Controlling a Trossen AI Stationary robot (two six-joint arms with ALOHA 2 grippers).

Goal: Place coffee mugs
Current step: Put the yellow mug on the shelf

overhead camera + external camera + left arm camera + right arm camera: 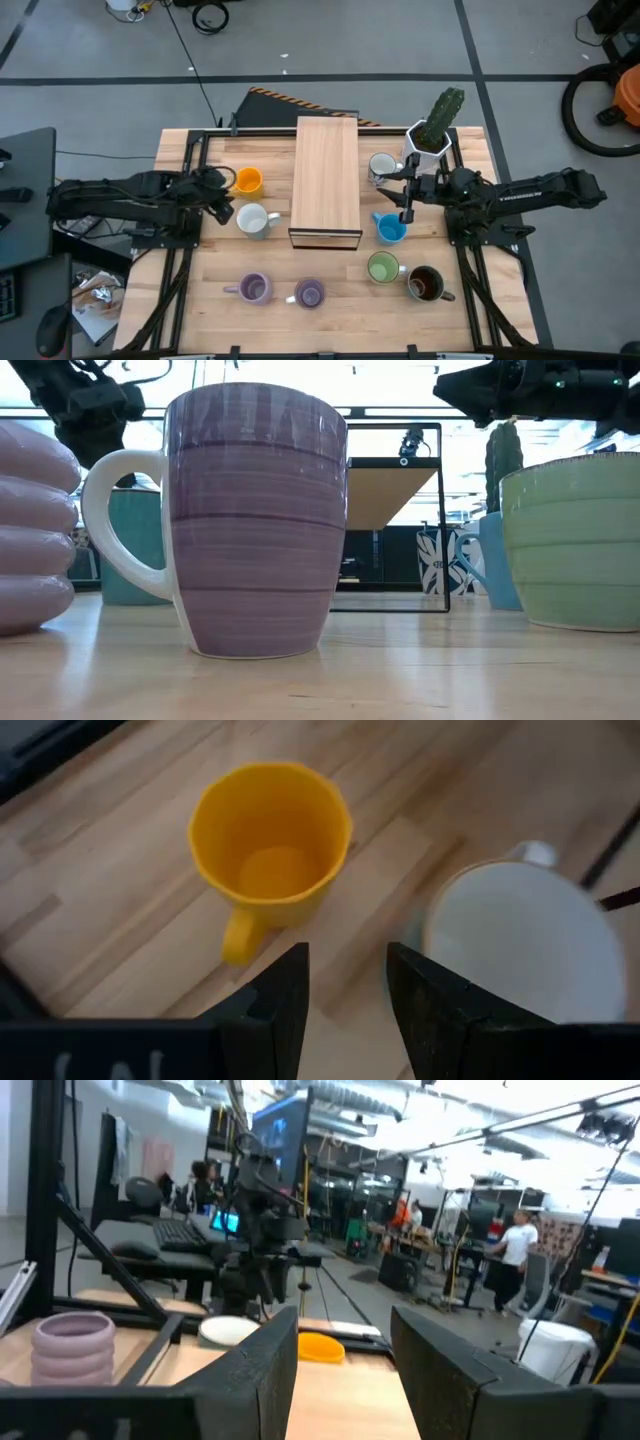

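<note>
Mugs (pixel 248 181) around wooden box (pixel 326 181), cactus pot (pixel 430 140) behind.

- right claw (pixel 342 1370): two dark fingers (pixel 262 1370) in foreground, visible gap between them, nothing held
- orange mug (pixel 320 1346) seen through the gap, on the bench (pixel 360 1400)
- white mug (pixel 230 1330) just beside orange one, rim only
- ribbed purple mug (pixel 72 1342) well off to the side
- left arm (pixel 262 1230) dark, above the white mug
- room behind: desks, screens, a person (pixel 515 1255) in white top standing far off
</note>
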